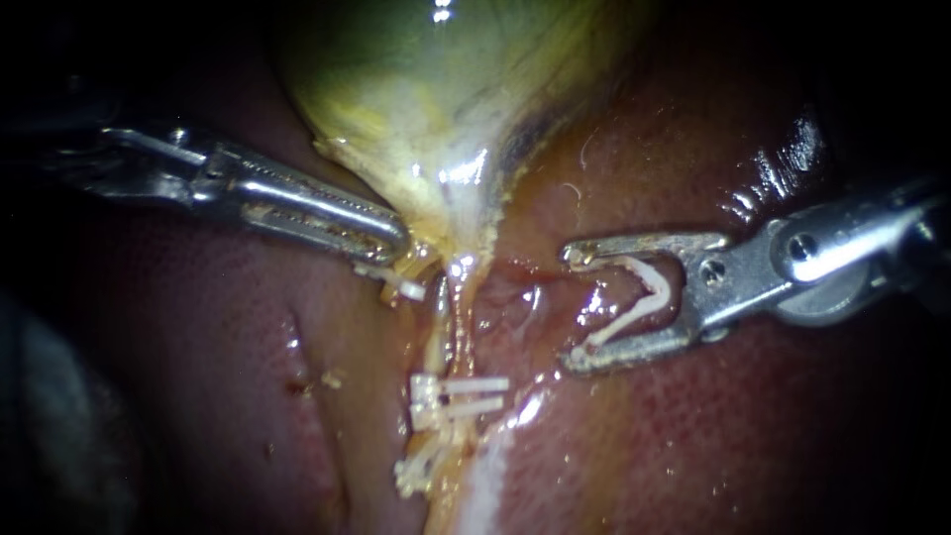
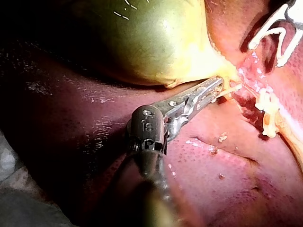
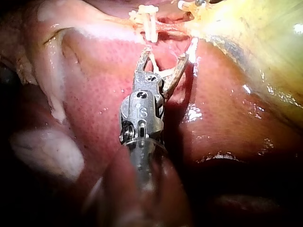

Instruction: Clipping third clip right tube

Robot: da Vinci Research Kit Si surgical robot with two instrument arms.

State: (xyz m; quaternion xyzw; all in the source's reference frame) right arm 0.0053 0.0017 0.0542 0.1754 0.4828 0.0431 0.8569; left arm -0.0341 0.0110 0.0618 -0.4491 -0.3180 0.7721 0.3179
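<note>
The yellow-green gallbladder point(image 1: 436, 89) narrows to a neck, and my left instrument point(image 1: 396, 238) has its jaws shut on the neck's lower edge, as the left wrist view point(image 2: 214, 89) also shows. A pale tube point(image 1: 448, 322) runs down from the neck and carries white clips point(image 1: 461, 392), one more point(image 1: 401, 286) just under the left jaws and another point(image 1: 416, 474) lower down. My right instrument point(image 1: 573, 307) comes in from the right with its jaws wide apart, holding an open white V-shaped clip point(image 1: 639, 297). Its tips stand right of the tube, apart from it point(image 3: 161, 61).
Red-brown liver point(image 1: 753, 436) surrounds the tube on both sides, wet and shiny. A pale whitish strip point(image 1: 485, 485) runs down beside the lowest clip. A shallow nick point(image 1: 297, 362) marks the liver left of the tube.
</note>
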